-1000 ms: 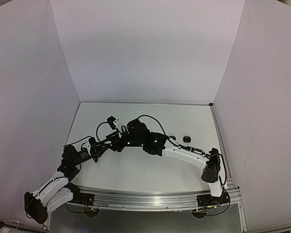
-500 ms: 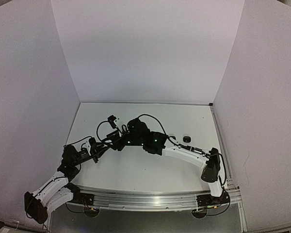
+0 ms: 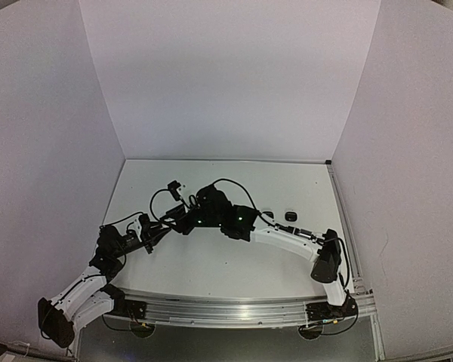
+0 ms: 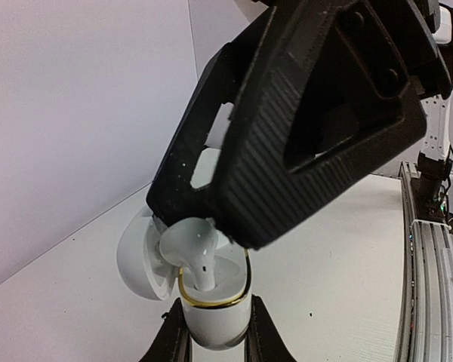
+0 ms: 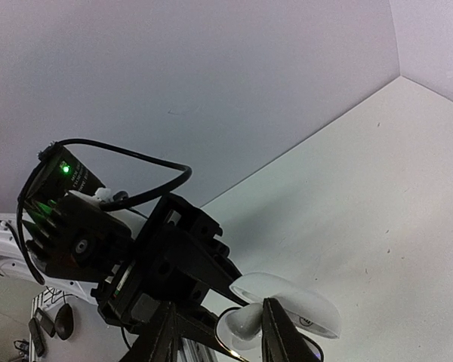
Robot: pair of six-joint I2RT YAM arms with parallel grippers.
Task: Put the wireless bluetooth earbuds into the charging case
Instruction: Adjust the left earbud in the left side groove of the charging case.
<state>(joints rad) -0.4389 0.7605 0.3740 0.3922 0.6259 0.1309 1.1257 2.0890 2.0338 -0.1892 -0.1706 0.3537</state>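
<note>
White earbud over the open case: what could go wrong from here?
1. The white earbud stands tilted in the charging case, not seated; if the right hand pulls away, it may tip out.
2. The right hand crowds the open lid; pressing down could twist the case in the left hand.

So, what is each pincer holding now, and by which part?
Left pincer: the open charging case, by its lower body. Right pincer: around the head of the white earbud, whose stem sits in the case; firm grip cannot be told.
</note>
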